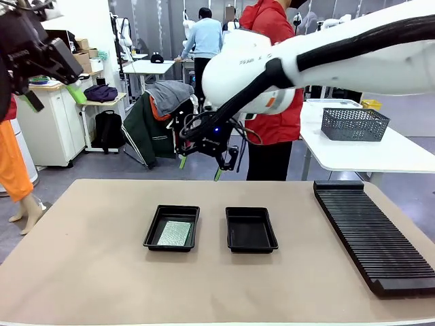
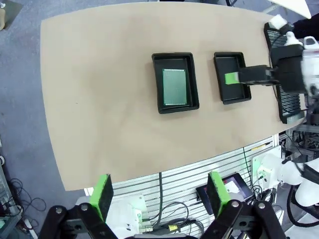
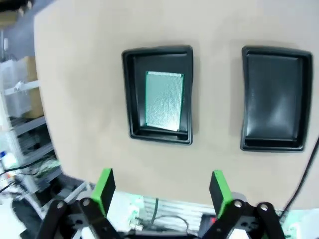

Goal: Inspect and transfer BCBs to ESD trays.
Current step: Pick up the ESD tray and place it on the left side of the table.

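One BCB (image 1: 175, 233) lies in left ESD tray (image 1: 151, 235); left claw (image 2: 159, 189), right claw (image 3: 162, 188) gape wide.

Speckled green BCB (image 1: 175, 233) flat in left black ESD tray (image 1: 170, 248) (twin tray (image 1: 250, 235) beside)

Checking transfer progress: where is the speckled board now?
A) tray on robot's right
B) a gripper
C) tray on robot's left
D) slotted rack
C: the board lies flat in the left tray, while the right tray holds nothing.
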{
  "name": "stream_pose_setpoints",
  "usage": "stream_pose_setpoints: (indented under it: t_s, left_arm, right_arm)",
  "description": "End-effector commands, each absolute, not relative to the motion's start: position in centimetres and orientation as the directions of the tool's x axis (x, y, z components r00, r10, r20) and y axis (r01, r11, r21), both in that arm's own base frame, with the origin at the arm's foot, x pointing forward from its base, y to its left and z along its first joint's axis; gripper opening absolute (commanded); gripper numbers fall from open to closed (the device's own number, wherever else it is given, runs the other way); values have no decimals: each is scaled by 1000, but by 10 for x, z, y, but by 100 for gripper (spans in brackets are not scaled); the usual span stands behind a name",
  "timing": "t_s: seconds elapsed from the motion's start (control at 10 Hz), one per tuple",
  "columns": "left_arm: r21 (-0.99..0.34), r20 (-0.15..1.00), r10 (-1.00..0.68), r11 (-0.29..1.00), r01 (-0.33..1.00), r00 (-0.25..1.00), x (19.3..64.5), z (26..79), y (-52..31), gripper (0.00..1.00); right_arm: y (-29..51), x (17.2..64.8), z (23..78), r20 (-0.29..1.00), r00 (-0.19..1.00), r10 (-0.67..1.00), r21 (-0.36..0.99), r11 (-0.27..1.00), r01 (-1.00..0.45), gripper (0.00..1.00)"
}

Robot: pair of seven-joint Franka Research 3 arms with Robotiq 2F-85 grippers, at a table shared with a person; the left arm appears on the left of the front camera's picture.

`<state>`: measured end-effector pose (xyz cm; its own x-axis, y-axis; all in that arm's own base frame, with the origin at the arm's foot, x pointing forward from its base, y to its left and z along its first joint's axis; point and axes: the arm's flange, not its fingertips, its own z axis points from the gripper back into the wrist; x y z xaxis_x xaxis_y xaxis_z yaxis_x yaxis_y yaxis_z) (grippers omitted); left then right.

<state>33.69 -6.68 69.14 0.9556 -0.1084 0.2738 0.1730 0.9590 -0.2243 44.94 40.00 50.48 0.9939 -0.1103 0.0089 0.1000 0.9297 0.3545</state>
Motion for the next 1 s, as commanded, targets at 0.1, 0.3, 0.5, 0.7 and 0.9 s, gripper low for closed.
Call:
stream_pose_setpoints:
  t_s: [0.1,0.3,0.5,0.7,0.9]
  left_arm:
    - [-228,228,-91,963,144,969,361,661,-103,100]
    - [-206,174,-103,969,139,979,381,639,-128,100]
    - [-195,150,-74,975,103,986,402,618,-152,100]
    - [-194,121,-23,980,46,992,422,593,-169,100]
    - [-188,90,7,982,10,996,436,570,-183,100]
  right_arm:
    - [351,430,500,-22,994,-109,483,869,106,100]
    - [329,428,498,-42,994,-98,561,821,104,100]
    - [309,426,491,-47,996,-81,621,779,93,100]
    - [292,421,488,-26,996,-85,650,756,81,100]
    - [278,413,486,17,997,-78,663,747,47,100]
